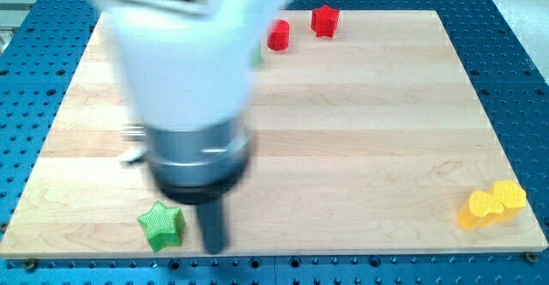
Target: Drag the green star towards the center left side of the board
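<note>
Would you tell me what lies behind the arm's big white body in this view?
A sliver of green peeks out at the white body's right edge; its shape is hidden. Small dark marks show at its left. Anything else behind is covered.

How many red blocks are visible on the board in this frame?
2, both near the view's top edge: a red cylinder and, to its right, a red star. The blurred arm covers much of the board's left part, so more may be hidden.
</note>
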Motion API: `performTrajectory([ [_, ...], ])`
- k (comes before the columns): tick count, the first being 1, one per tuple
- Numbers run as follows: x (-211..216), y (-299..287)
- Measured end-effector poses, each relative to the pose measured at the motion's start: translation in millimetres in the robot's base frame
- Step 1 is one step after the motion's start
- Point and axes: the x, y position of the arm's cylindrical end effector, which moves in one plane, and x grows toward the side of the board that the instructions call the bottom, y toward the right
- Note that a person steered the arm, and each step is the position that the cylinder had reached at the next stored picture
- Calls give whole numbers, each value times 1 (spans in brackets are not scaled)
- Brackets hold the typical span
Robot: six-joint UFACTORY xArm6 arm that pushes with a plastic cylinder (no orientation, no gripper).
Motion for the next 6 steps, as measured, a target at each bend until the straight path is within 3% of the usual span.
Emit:
performTrajectory([
  [1,0,-102],
  [2,-16,-139],
  [3,-63,-158],
  [4,-127,-123],
  [5,-90,-131],
  [6,-84,-188],
])
